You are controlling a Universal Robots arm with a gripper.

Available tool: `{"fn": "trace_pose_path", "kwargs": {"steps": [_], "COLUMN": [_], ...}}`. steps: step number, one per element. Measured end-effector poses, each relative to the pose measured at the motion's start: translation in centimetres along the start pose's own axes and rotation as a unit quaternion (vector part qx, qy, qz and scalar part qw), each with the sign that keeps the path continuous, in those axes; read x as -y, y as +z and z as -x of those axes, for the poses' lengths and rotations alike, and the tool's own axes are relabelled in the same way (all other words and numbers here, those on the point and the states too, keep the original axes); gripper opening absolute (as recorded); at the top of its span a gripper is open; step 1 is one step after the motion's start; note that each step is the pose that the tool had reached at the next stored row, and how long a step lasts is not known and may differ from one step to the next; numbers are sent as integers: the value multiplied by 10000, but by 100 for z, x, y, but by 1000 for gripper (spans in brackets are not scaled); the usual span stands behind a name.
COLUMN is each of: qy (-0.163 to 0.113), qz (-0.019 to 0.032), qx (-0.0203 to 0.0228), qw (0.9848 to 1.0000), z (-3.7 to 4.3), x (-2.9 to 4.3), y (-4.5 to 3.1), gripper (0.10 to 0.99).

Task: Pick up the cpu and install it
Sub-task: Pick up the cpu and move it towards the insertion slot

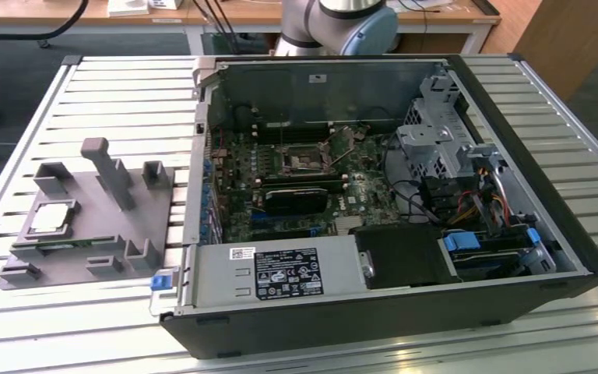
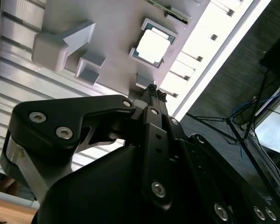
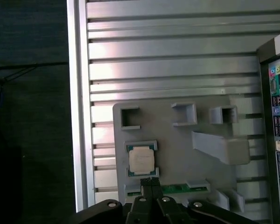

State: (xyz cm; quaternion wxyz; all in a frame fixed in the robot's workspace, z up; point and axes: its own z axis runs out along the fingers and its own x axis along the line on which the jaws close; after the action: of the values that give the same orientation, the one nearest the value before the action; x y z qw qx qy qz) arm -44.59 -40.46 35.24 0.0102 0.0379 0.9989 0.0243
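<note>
The claw (image 3: 150, 180), fingertips pinched together on nothing, hovers near the cpu (image 3: 141, 158) without touching it — the chip lies in its grey holder (image 3: 177, 151) outside the open computer case (image 1: 382, 315), so pickup and install are both left to do.

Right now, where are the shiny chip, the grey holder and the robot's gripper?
cpu (image 3: 141, 161): first wrist view, middle of its shiny top.
grey holder (image 3: 177, 149): first wrist view, a bare flat patch.
gripper (image 3: 150, 180): first wrist view, between its closed fingertips.
</note>
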Motion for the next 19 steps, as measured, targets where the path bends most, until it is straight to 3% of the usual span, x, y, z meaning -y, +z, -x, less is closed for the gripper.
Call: {"fn": "trace_pose_path", "kwargs": {"steps": [9,12,14,19], "qy": [-6,-6,-6,-6], "qz": [33,53,61,62], "qx": [-4,-5,-6,-7], "qw": [10000,10000,10000,10000], "z": [1,4,6,23], "x": [90,140,172,205], "y": [159,211,245,333], "gripper": [114,290,290,525]}}
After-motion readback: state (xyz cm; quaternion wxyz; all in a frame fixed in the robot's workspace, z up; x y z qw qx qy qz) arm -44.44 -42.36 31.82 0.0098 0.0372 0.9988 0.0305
